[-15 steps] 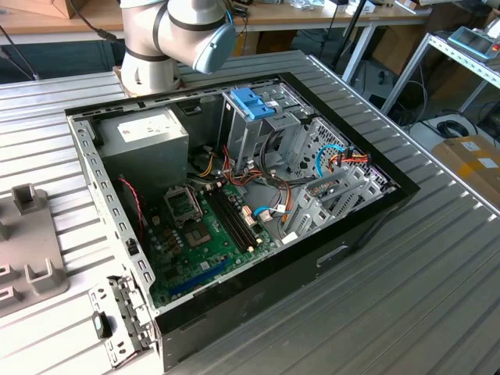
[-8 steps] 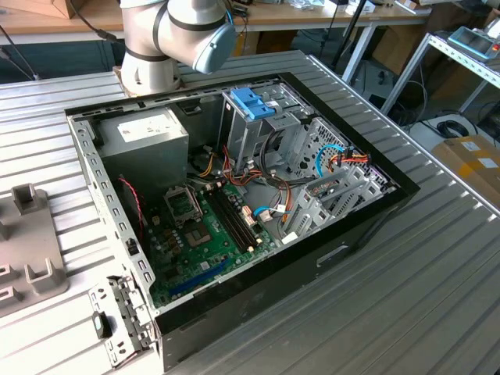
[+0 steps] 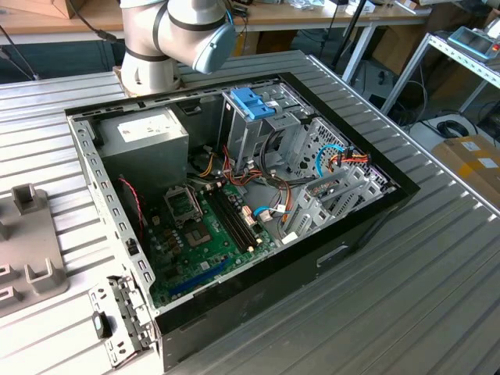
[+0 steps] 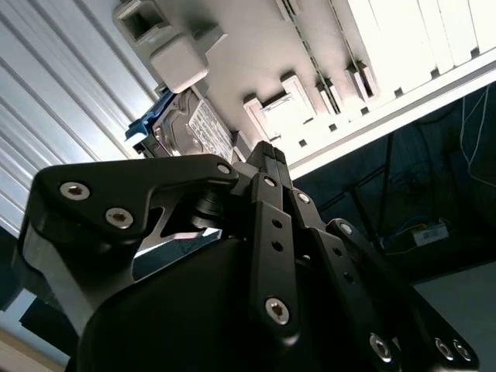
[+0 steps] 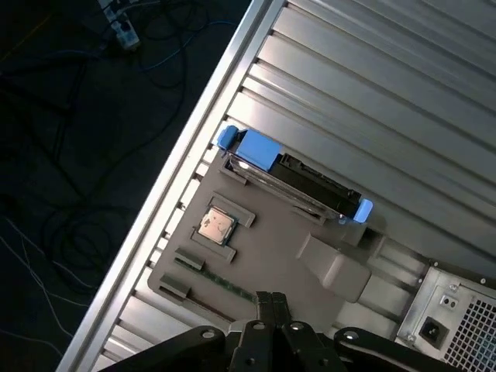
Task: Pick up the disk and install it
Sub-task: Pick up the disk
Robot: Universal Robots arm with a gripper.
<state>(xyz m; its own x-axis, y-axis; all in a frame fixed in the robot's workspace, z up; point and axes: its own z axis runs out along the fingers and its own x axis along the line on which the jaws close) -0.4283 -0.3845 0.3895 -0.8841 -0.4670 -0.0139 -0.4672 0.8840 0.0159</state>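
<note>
The disk (image 5: 306, 182), a grey-metal drive with light-blue rails at both ends, stands on its edge in a slot of a grey fixture plate (image 5: 263, 248) near the table's edge. In the second wrist view the disk (image 4: 186, 128) shows just past the fingertips. My gripper (image 5: 270, 298) hovers above the fixture, a short way off the disk and not touching it. Its fingers are shut together with nothing between them, as the gripper (image 4: 263, 153) also appears in the second wrist view.
An open computer case (image 3: 336, 250) lies on the ribbed metal table, with a silver drive cage and its blue latch (image 3: 254, 101), a power-supply box (image 3: 148, 133) and a motherboard (image 3: 211, 226). The fixture plate (image 3: 31, 234) also holds a processor chip (image 5: 217, 226) and a memory stick (image 5: 225, 279).
</note>
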